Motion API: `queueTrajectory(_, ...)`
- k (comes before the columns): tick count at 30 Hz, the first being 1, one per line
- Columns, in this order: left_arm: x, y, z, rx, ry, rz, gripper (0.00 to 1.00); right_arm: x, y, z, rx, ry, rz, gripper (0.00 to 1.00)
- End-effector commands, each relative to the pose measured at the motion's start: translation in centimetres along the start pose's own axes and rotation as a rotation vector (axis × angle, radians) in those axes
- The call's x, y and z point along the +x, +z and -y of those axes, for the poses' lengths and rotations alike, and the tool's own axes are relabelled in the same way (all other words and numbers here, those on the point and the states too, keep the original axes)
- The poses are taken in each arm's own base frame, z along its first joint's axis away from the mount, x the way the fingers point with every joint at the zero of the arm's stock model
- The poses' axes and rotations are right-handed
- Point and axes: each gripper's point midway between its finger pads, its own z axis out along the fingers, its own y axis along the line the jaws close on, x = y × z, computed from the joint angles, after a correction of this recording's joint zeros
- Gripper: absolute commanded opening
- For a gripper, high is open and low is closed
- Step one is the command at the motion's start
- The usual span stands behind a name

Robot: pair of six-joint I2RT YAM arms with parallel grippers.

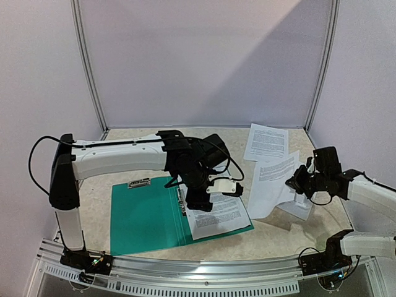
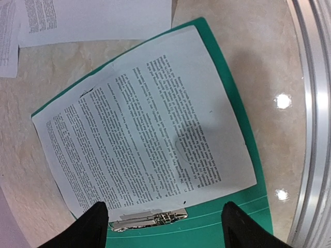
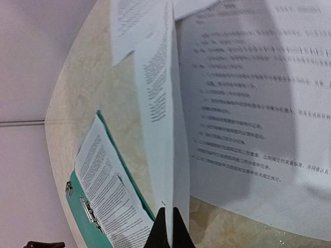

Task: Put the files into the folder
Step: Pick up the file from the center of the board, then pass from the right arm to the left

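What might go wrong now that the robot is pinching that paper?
The right claw grips only the edge of a sheet, which bends, so it may slip out or crease. The page on the folder lies crooked, so a new one may push it askew. The left claw hangs open over the folder and could get in the way.

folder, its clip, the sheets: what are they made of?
folder: probably plastic, smooth uniform teal, lies flat.
clip: metal, bright silver glints.
sheets: thin white printed paper; one bends where the right gripper pinches it.
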Motion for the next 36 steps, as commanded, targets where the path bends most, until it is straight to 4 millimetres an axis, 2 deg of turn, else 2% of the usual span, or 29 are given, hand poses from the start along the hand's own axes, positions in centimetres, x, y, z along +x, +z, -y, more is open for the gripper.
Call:
queueTrajectory(1, 0.0, -5.5, -2.5, 0.003, -0.1, 0.109, 0.81, -1.0, -3.5, -2.1, 0.091, -0.237, -0.032, 0.0)
queueTrajectory(4, 0.7, -8.2, -3.9, 0.044, -0.175, 0.195, 0.88, -1.2, -5.7, -4.1, 0.17, -0.387, -0.07, 0.0)
queueTrajectory(7, 2.1, -10.5, -5.7, 0.04, -0.235, 0.253, 0.95, -0.5, -7.5, -7.9, 0.186, -0.603, -0.102, 0.0)
queueTrajectory(10, 3.6, -11.9, -7.0, 0.028, -0.288, 0.282, 0.97, 0.6, -9.8, -12.6, 0.176, -0.838, -0.105, 0.0)
queueTrajectory(14, 5.5, -13.7, -8.0, 0.014, -0.326, 0.316, 0.98, 5.3, -10.0, -17.5, 0.096, -1.097, -0.213, 0.0)
queueTrajectory(17, 6.7, -16.2, -9.5, -0.044, -0.337, 0.41, 1.0, 9.4, -10.8, -21.1, -0.05, -1.334, -0.215, 0.0)
queueTrajectory(20, 7.8, -18.5, -10.4, -0.038, -0.309, 0.512, 0.99, 12.9, -11.7, -23.6, -0.224, -1.553, -0.203, 0.0)
queueTrajectory(25, 8.5, -20.2, -8.1, 0.015, -0.142, 0.558, 1.0, 15.3, -12.8, -25.8, -0.437, -1.667, -0.183, 0.0)
queueTrajectory(27, 8.6, -20.8, -8.0, -0.002, -0.106, 0.558, 0.99, 15.9, -13.1, -26.6, -0.51, -1.677, -0.164, 0.0)
queueTrajectory(29, 8.4, -21.5, -8.0, -0.011, -0.097, 0.573, 1.0, 16.2, -13.8, -27.3, -0.582, -1.682, -0.128, 0.0)
queueTrajectory(34, 6.7, -23.4, -6.0, 0.089, -0.066, 0.69, 0.99, 16.3, -14.7, -28.3, -0.679, -1.67, -0.047, 0.0)
queueTrajectory(36, 6.2, -24.0, -5.4, 0.131, -0.078, 0.726, 0.93, 16.2, -15.0, -28.7, -0.694, -1.664, -0.019, 0.0)
